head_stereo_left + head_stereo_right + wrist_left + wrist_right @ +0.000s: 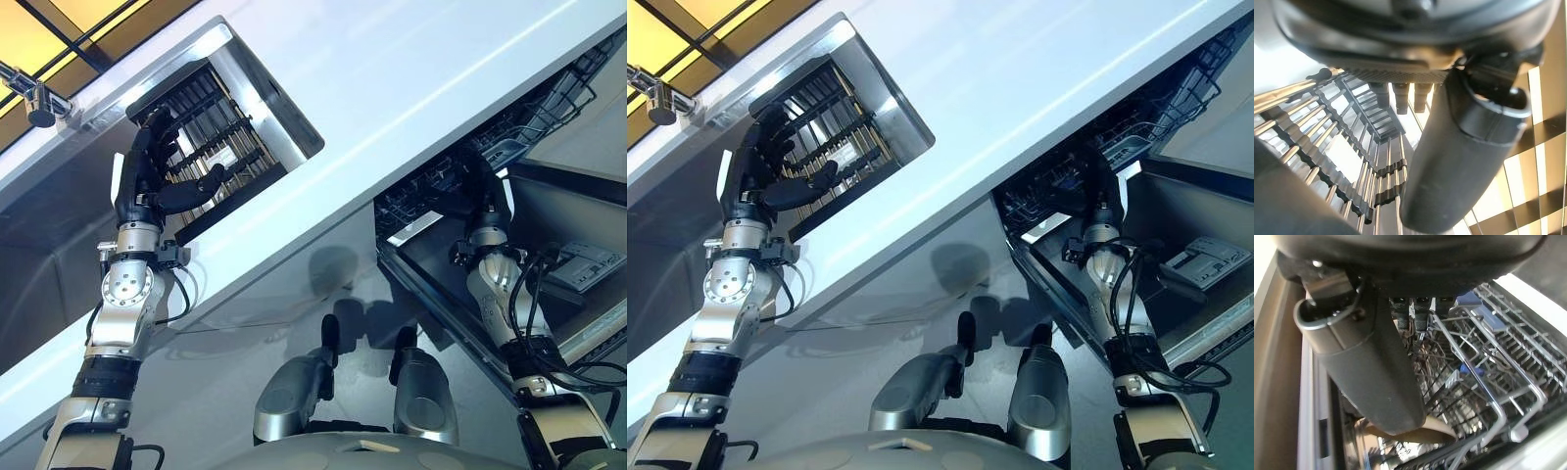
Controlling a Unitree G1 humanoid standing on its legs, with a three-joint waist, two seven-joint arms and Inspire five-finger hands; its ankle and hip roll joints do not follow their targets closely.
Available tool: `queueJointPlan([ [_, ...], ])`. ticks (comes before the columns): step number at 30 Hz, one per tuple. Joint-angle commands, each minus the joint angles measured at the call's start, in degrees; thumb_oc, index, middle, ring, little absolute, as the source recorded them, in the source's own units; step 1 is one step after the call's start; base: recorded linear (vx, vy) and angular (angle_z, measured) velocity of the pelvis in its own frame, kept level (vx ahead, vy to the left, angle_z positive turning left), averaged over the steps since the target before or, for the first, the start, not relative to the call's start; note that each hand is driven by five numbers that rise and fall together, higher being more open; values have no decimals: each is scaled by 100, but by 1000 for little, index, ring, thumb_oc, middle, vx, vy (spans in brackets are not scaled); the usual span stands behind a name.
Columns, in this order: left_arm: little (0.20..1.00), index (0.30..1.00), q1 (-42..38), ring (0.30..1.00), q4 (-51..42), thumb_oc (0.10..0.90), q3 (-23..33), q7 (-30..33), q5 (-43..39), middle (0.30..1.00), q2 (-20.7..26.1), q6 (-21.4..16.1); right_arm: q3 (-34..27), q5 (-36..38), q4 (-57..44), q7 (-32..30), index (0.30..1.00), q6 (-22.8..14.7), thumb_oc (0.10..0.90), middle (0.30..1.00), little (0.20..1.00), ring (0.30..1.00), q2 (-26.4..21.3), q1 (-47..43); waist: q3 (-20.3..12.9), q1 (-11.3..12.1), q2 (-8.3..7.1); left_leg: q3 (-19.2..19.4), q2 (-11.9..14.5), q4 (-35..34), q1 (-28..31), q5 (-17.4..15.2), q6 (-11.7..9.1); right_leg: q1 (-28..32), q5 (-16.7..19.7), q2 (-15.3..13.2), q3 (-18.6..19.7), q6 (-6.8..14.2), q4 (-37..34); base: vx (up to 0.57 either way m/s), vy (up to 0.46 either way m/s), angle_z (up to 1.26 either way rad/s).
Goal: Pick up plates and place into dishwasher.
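My left hand [142, 186] is raised at the sink [265, 88], against a dark ribbed dish rack [220, 137]. Its fingers are straight and its thumb sticks out over the bars. Close up, the left hand [1449, 161] holds nothing and I see only rack bars [1386, 186] past it. My right hand [487, 201] reaches into the open dishwasher's wire rack [549, 98]. In its wrist view the right hand [1371, 367] has a straight thumb, and a tan curved piece [1437, 431], possibly a plate's edge, lies low in the rack [1498, 357] beyond it. Nothing sits in that hand.
A white counter [411, 69] runs between the sink and the dishwasher. A faucet [34, 98] stands at the sink's far side. The dishwasher's door [558, 225] hangs open at the right, with the detergent box [588, 264] on its inner face.
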Motion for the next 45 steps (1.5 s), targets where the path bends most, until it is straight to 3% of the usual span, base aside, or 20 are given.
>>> queueJointPlan([
  [1,900,900,-33,900,-411,800,196,279,-43,900,288,-563,-49,-783,-656,-787,900,-1157,800,900,900,900,27,-847,-666,77,-134,128,-598,267,107,-601,354,364,327,136,399,105,-854,-6,33,0],
  [8,900,900,350,900,-701,800,384,349,125,900,90,-640,-624,-1433,-1029,-1629,900,-1418,800,900,900,900,-41,-58,-622,-34,-185,240,-564,286,114,-653,394,295,324,171,486,160,-789,-1,17,-4],
  [13,900,900,452,900,-784,800,497,278,142,900,80,-600,-938,-1796,-1095,-1906,900,-1294,800,900,900,900,-272,208,-605,-66,-278,273,-551,312,123,-680,411,277,330,185,507,201,-749,-1,-6,-3],
  [25,900,900,589,900,-796,800,696,197,205,900,150,-636,-1125,-1106,-1013,-1802,900,-1286,800,900,900,900,-230,630,-569,-76,-488,365,-478,306,144,-720,436,328,373,279,579,256,-827,-8,-22,-4],
  [28,900,900,577,900,-766,800,741,161,168,900,194,-654,-1177,120,-816,-1062,900,-1612,800,900,900,900,-90,687,-561,-62,-517,380,-461,281,156,-721,436,370,386,296,571,269,-880,-2,-10,0],
  [32,900,900,484,900,-679,800,721,84,128,900,273,-625,-1175,1324,-399,-85,900,-1643,800,900,900,900,49,638,-564,-21,-542,383,-454,257,180,-707,416,446,411,287,520,283,-948,0,-8,-2],
  [45,900,900,-66,900,-349,800,464,-11,-45,900,747,-475,-905,865,1033,233,900,-1082,800,900,900,900,-613,-235,-483,195,-613,289,-448,452,47,-716,374,517,432,243,366,264,-934,28,-22,6],
])
